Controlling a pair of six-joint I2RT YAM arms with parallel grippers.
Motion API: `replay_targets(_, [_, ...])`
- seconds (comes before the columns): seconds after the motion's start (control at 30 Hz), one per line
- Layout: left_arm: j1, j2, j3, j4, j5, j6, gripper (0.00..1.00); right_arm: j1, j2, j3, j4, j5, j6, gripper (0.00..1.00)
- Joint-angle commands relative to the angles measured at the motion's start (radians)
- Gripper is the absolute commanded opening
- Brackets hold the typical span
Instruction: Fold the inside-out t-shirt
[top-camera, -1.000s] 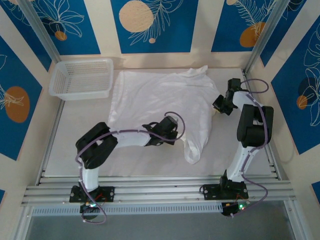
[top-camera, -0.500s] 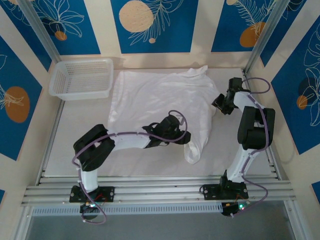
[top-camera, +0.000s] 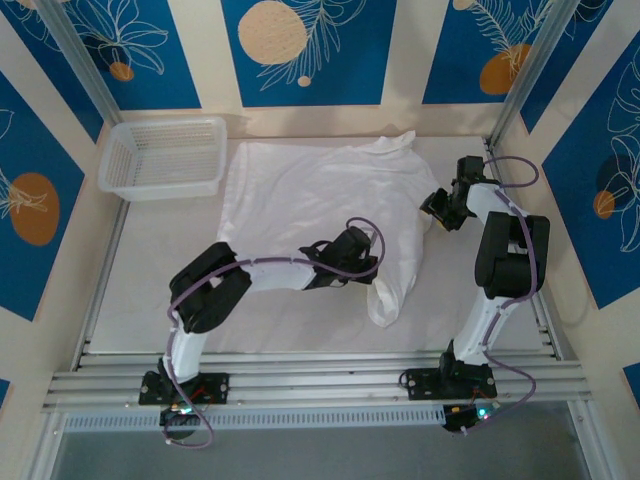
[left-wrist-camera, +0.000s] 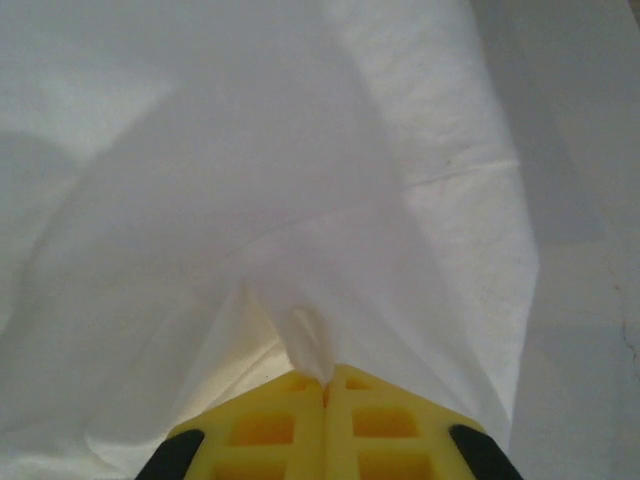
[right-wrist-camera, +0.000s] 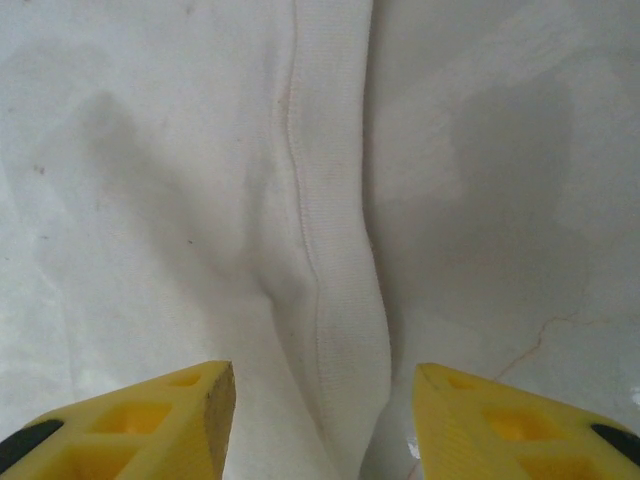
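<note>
My left gripper (left-wrist-camera: 325, 378) is clamped on a pinch of the thin white wrinkly t-shirt (top-camera: 310, 195) spread on the pale counter (top-camera: 130, 290). The right gripper (right-wrist-camera: 325, 385) stands apart astride its stitched edge (right-wrist-camera: 335, 250); I'd close there before lifting.

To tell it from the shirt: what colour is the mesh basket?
White. The mesh basket shows best in the top external view.
</note>
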Motion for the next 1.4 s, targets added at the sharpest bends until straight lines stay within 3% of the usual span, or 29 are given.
replay_targets(0.0, [0.026,-0.045,-0.029,-0.014,-0.018,-0.017,0.00,-0.007,0.028,-0.006,-0.023,-0.015,-0.021,0.48])
replay_targets(0.13, [0.067,-0.120,-0.124,0.013,-0.022,-0.095,0.00,-0.005,0.063,0.023,-0.038,-0.032,-0.020,0.40])
replay_targets(0.37, [0.128,-0.143,-0.226,0.114,0.059,-0.271,0.00,0.028,0.134,0.082,-0.082,-0.005,-0.023,0.44])
replay_targets(0.4, [0.133,-0.145,-0.240,0.131,0.068,-0.289,0.00,0.029,0.137,0.083,-0.080,-0.006,-0.023,0.37])
replay_targets(0.5, [0.155,-0.164,-0.274,0.163,0.087,-0.314,0.00,0.028,0.128,0.076,-0.057,-0.006,-0.023,0.03])
replay_targets(0.53, [0.166,-0.176,-0.286,0.163,0.087,-0.316,0.00,0.027,0.118,0.076,-0.056,0.001,-0.030,0.00])
replay_targets(0.77, [0.264,-0.264,-0.374,0.091,0.084,-0.317,0.00,-0.011,-0.035,0.082,-0.097,0.104,-0.083,0.00])
replay_targets(1.0, [0.253,-0.250,-0.354,0.087,0.106,-0.265,0.00,-0.014,-0.056,0.125,-0.145,0.253,-0.126,0.00])
replay_targets(1.07, [0.235,-0.231,-0.329,0.082,0.117,-0.242,0.02,-0.014,-0.015,0.140,-0.144,0.244,-0.132,0.06])
replay_targets(1.13, [0.219,-0.226,-0.322,0.078,0.102,-0.225,0.07,-0.014,0.020,0.164,-0.156,0.256,-0.139,0.10])
replay_targets(1.2, [0.212,-0.227,-0.322,0.088,0.109,-0.211,0.29,-0.017,0.035,0.188,-0.177,0.254,-0.146,0.16])
replay_targets(1.27, [0.204,-0.242,-0.319,0.099,0.130,-0.173,0.49,-0.015,0.007,0.183,-0.185,0.238,-0.141,0.37])
replay_targets(1.37, [0.187,-0.293,-0.309,0.095,0.138,-0.072,0.56,0.002,-0.090,0.130,-0.170,0.259,-0.128,0.48])
